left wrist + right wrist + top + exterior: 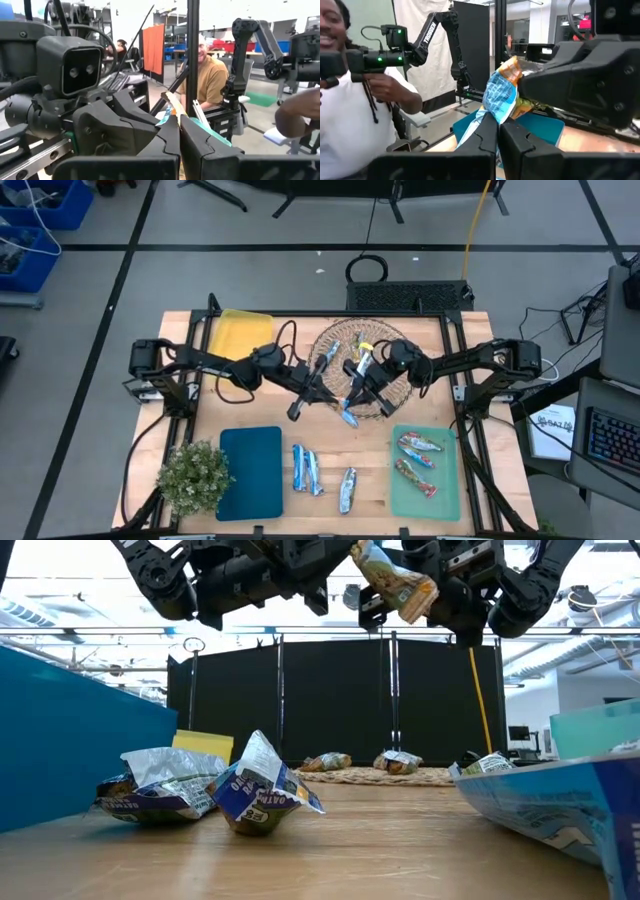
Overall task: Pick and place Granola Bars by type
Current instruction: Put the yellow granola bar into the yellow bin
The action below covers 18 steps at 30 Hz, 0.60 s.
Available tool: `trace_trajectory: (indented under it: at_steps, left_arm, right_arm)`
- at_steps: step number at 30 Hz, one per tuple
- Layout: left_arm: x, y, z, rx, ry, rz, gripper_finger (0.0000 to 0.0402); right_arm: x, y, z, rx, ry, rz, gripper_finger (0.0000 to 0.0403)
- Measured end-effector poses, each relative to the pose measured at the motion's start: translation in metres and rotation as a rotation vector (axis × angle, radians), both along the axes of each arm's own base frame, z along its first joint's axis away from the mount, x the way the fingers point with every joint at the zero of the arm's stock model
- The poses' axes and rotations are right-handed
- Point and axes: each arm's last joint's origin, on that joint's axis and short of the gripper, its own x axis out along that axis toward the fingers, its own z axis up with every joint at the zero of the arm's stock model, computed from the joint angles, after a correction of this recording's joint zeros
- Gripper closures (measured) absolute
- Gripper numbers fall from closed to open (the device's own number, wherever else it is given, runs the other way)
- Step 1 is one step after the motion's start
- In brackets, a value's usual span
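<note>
High view, straight down on the table: both arms met over the round wicker basket (352,340) at the far middle. The left gripper (322,368) was pinched on the end of a blue bar (329,356), and the right gripper (360,370) was clamped on the same bar (363,360), both raised above the basket. Near the front, three red-marked bars (418,460) lay on the green mat (448,492) at the right. Three blue bars (322,477) lay on bare wood between it and the teal mat (250,472). The teal mat and the far-left yellow mat (242,333) held nothing.

Low view: a crumpled orange-and-blue bar (398,582) hung high in the grippers. Two more bars (360,762) rested in the basket far back, and two blue wrappers (210,796) lay close on the wood.

Left wrist view: the closed fingers (165,145) nipped a thin wrapper edge (176,106).

Right wrist view: the closed fingers (512,135) gripped a blue-and-orange bar (501,92).

Sorting looked roughly halfway done, with bars left in the basket and one in the air.
</note>
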Motion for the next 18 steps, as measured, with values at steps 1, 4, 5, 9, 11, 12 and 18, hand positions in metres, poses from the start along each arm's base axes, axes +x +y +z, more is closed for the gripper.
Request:
trace_trajectory:
  at_steps: [1, 4, 5, 9, 11, 12, 18]
  left_arm:
    - [-0.001, 0.0, 0.001, 0.005, 0.01, 0.004, 0.0399]
    - [-0.005, 0.001, 0.006, 0.027, 0.021, 0.013, 0.04]
    - [-0.006, 0.001, 0.007, 0.031, 0.022, 0.015, 0.04]
    - [-0.008, 0.001, 0.01, 0.042, 0.02, 0.013, 0.04]
    - [-0.008, 0.001, 0.011, 0.044, 0.018, 0.013, 0.04]
    - [-0.008, 0.001, 0.011, 0.044, 0.021, 0.013, 0.04]
    - [-0.007, 0.005, 0.004, 0.059, 0.081, 0.072, 0.0401]
  right_arm:
    - [0.0, -0.001, 0.0, 0.01, 0.01, -0.003, 0.0398]
    - [-0.002, -0.008, 0.001, 0.03, 0.023, -0.022, 0.0387]
    - [-0.002, -0.01, 0.001, 0.034, 0.027, -0.028, 0.0381]
    - [-0.003, -0.016, 0.001, 0.043, 0.035, -0.047, 0.0342]
    - [-0.004, -0.018, 0.0, 0.049, 0.046, -0.059, 0.0314]
    - [-0.004, -0.02, -0.001, 0.051, 0.052, -0.065, 0.0298]
    - [-0.007, -0.035, -0.007, 0.072, 0.118, -0.119, 0.0214]
